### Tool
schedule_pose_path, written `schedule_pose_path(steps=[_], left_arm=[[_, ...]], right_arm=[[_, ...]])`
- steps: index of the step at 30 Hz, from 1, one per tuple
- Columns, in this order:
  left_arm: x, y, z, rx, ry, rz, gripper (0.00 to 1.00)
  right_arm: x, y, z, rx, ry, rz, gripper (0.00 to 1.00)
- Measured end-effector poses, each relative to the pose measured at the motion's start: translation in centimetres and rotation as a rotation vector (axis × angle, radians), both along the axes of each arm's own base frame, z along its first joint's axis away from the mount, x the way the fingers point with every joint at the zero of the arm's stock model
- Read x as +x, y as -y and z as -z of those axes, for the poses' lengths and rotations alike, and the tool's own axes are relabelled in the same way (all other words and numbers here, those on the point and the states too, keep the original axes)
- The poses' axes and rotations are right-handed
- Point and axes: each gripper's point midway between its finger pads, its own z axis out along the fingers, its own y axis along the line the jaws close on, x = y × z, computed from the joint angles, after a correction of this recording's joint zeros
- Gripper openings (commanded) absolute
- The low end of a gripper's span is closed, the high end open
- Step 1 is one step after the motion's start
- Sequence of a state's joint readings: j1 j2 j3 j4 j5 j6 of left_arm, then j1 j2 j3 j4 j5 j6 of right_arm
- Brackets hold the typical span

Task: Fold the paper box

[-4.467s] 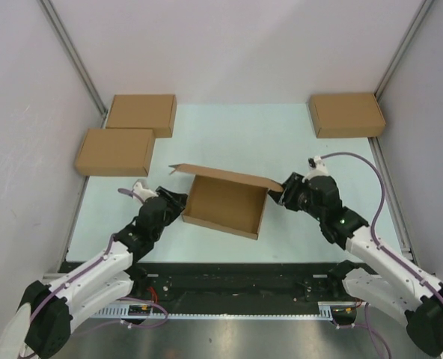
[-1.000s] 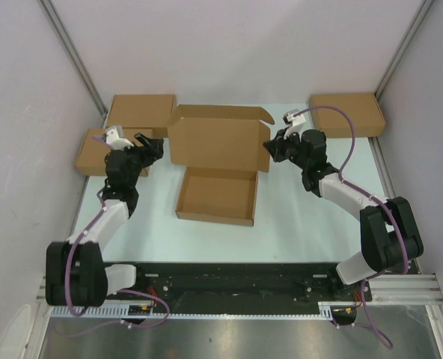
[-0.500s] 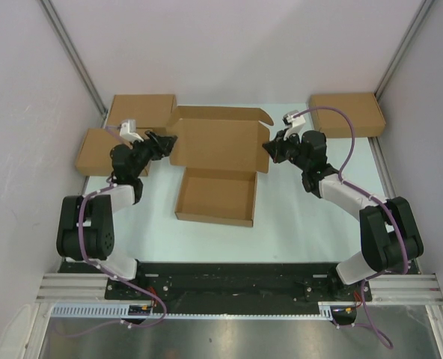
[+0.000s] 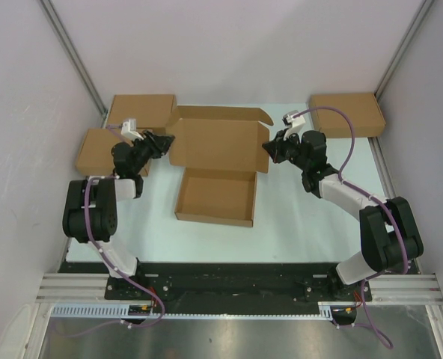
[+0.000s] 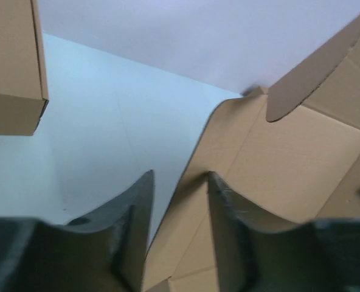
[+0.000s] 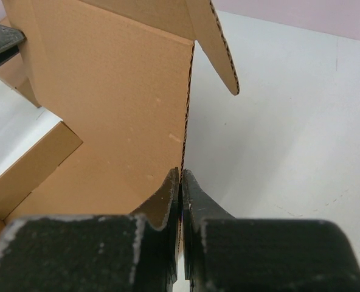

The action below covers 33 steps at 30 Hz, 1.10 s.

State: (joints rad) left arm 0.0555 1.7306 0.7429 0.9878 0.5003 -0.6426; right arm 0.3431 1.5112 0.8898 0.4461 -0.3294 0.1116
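Since one second earlier, we note that the left gripper (image 4: 164, 142) has advanced to the left edge of the raised lid (image 4: 218, 142); its jaws stand partly apart, straddling that edge without clamping it. We locate the paper box (image 4: 217, 197) mid-table (image 4: 311, 224), base flat, lid raised behind. We find the right gripper (image 4: 269, 147) pinched tight on the lid's right edge.

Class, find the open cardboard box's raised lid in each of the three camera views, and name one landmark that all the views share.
Top view: the lid stands in the centre, just behind the tray.
Left wrist view: the lid fills the right half.
Right wrist view: the lid fills the left half.
Shared landmark: the pale table beside the lid, on the left in the left wrist view and on the right in the right wrist view.
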Motion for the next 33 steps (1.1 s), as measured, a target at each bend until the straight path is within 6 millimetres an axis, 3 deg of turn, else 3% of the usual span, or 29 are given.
schedule_pose_path(steps=[8,15,26,33], left_arm=[[-0.4,1.0,-1.7,-0.054,0.056,0.056,0.28],[-1.8,3.1,-2.7,-0.050,0.081,0.113,0.14],[-6.0,6.6,-3.9,0.069,0.150,0.131,0.12],[-7.0,6.6,-3.0,0.127,0.160,0.041,0.11]], right_arm=[[0.0,0.1,0.2,-0.001,-0.004,0.003,0.00],[0.1,0.1,0.3,-0.007,-0.006,0.034,0.00],[0.1,1.4,0.8,-0.105,-0.013,0.226,0.00],[-1.2,0.6,0.3,-0.162,0.012,0.285,0.00]])
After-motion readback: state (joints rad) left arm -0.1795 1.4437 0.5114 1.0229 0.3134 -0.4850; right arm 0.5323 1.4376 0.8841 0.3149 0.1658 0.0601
